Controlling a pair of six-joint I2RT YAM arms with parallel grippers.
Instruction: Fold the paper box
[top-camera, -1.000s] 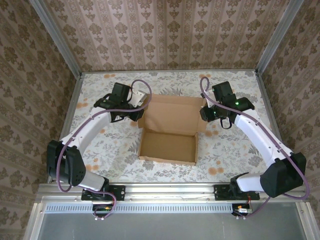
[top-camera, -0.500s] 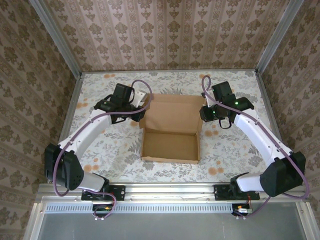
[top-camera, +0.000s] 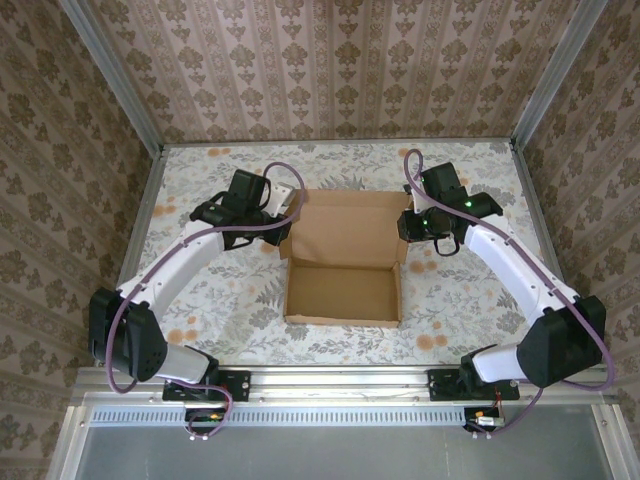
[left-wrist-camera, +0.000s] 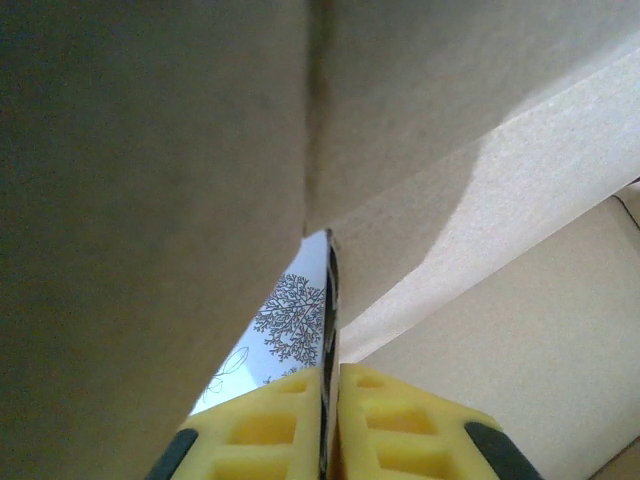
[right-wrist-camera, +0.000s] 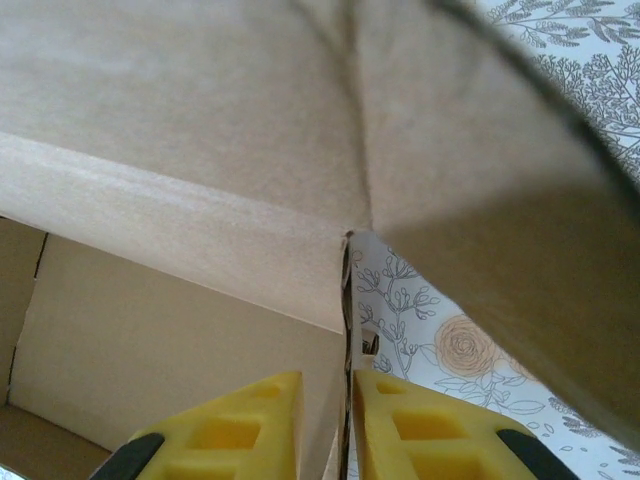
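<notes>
Plain brown cardboard paper box (top-camera: 343, 293) lies between the 2 arms, long axis near-far. The left gripper (left-wrist-camera: 328, 378) pinches its left wall. The right gripper (right-wrist-camera: 328, 388) straddles its right wall, grip unclear.

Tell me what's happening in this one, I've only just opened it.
Two arms are folding a brown paper box on the floral table. The left arm's fingers are pinched on a side flap at the box's far left corner. The right arm's fingers straddle the matching flap at the far right corner. The tray is open with its walls up, and the lid panel behind it is not yet closed over.
</notes>
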